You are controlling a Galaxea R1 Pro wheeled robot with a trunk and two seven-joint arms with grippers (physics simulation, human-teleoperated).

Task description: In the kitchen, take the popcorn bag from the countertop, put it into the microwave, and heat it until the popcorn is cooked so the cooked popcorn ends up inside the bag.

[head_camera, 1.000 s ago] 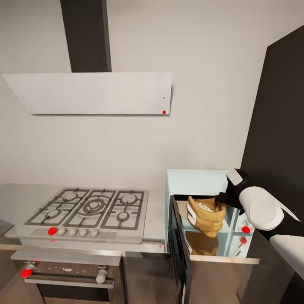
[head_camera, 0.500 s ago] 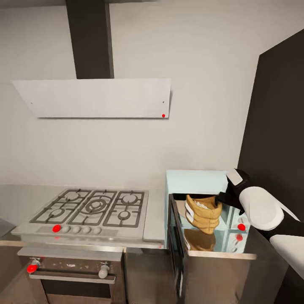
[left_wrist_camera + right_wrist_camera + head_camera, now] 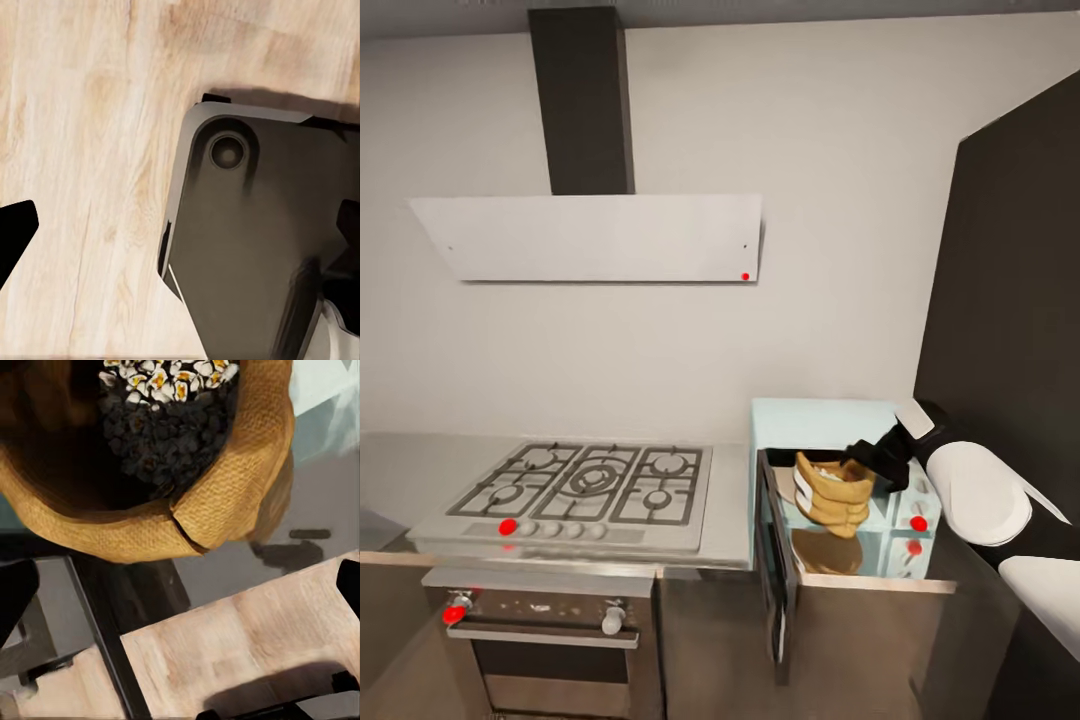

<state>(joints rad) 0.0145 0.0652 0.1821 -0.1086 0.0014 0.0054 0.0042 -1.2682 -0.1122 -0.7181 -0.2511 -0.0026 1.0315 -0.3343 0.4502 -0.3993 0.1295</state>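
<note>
Popcorn bag (image 3: 834, 493), white label unreadable, microwave (image 3: 830, 440) doorway

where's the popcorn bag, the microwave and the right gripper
popcorn bag (image 3: 834, 496), head view, on its tan side below the rim
microwave (image 3: 815, 425), head view, on its pale blue top
right gripper (image 3: 863, 455), head view, at the dark fingertips by the bag's rim

place: home kitchen | walls: pale grey | cooking: gas hob (image 3: 588, 487) with black grates, steel oven (image 3: 545, 640) beneath, white slanted hood (image 3: 595, 238) above | worktop: brushed-steel countertop (image 3: 400, 465) | appliance: mint-blue microwave (image 3: 830, 430), door open | cabinets: glossy dark tall unit (image 3: 1010, 300) | floor: pale wood planks (image 3: 82, 187)
</note>
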